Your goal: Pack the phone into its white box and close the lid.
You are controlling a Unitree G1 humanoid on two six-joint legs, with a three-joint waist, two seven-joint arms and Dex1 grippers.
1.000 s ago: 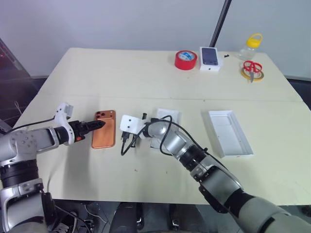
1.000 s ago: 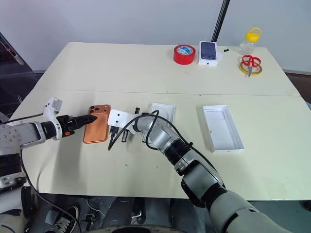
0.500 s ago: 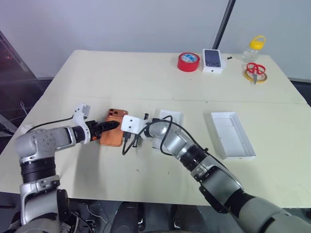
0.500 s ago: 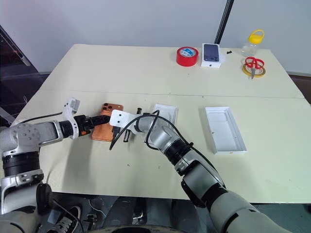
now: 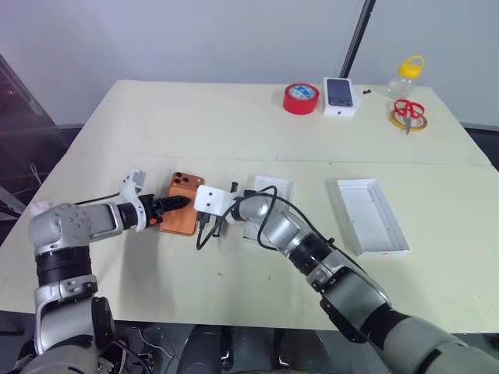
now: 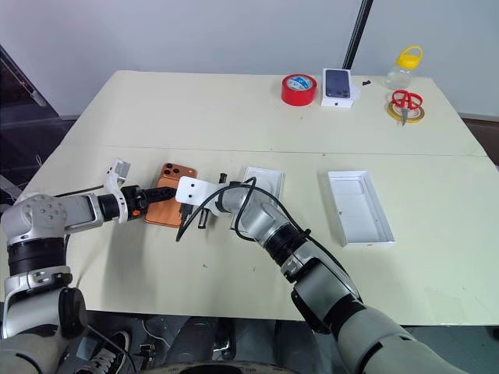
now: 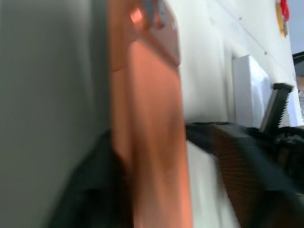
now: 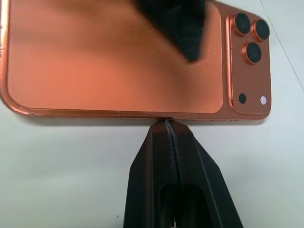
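The phone (image 5: 179,204) lies left of centre on the surface (image 5: 234,125), the half-open left gripper's fingers reaching over its left side. The right gripper (image 8: 170,124), fingers pressed together and empty, touches its right edge.

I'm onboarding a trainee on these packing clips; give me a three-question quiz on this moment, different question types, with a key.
1. True or false: the phone already lies inside the white box.
2. Which gripper has its fingers pressed together, tips at the phone's long edge? A) left gripper B) right gripper
3. Fill in: the lid lies on the table with its hollow side facing ____.

Key
1. False: it lies camera side up on the table, between the two grippers, beside the box.
2. B; the left gripper's fingers reach over the phone from the other side.
3. Up.
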